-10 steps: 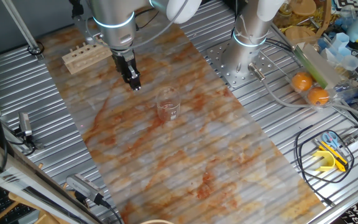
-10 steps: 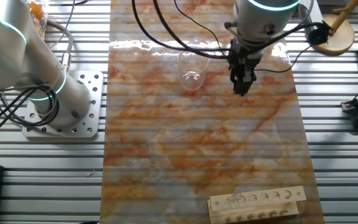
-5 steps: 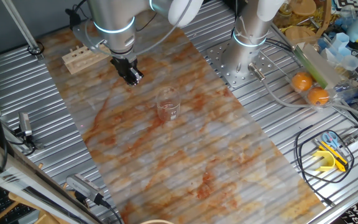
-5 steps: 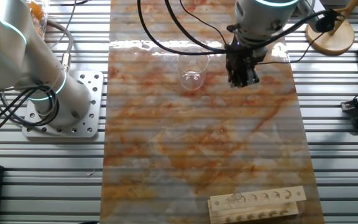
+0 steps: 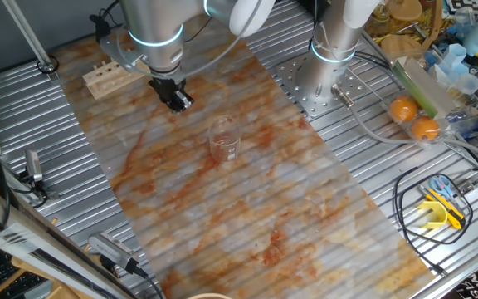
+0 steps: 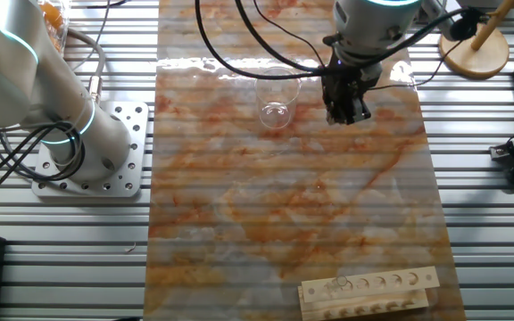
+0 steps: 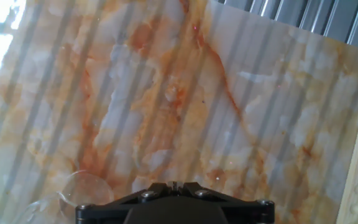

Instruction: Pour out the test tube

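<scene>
Change over the last second: the tool (image 5: 178, 101) (image 6: 347, 111) has sunk a little from its higher position above the marbled desk (image 5: 247, 208) (image 6: 284, 205) and shifted slightly away from the wooden rack (image 5: 110, 76), toward the beaker (image 5: 224, 139) (image 6: 275, 98).

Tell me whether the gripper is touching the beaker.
Apart. In the other fixed view, the gripper hangs beside the beaker with bare marbled mat between them; one fixed view shows the same gap.
</scene>
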You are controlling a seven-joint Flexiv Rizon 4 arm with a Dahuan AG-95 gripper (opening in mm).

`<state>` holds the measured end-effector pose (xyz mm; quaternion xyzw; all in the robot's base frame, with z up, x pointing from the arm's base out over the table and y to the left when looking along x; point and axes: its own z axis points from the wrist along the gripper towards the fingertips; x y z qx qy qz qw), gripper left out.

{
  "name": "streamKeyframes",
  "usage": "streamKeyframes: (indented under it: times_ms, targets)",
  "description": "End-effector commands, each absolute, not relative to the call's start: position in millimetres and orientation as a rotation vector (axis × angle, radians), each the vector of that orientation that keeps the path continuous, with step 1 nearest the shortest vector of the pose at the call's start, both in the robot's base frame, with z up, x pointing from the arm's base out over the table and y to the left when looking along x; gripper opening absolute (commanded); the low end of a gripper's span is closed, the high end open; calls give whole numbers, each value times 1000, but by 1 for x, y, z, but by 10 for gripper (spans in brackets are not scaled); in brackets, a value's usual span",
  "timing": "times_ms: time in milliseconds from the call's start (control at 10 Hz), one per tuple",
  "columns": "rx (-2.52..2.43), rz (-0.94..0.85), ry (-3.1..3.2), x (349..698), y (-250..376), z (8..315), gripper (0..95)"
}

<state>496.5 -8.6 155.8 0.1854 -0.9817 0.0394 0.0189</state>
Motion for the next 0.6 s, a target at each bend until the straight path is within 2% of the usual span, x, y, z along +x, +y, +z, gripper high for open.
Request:
streamKeyframes:
  times_ms: [100, 600]
  targets:
    - [593, 141, -3039, 497, -9, 156, 0]
    - [795, 202, -2983, 500, -16, 148, 0]
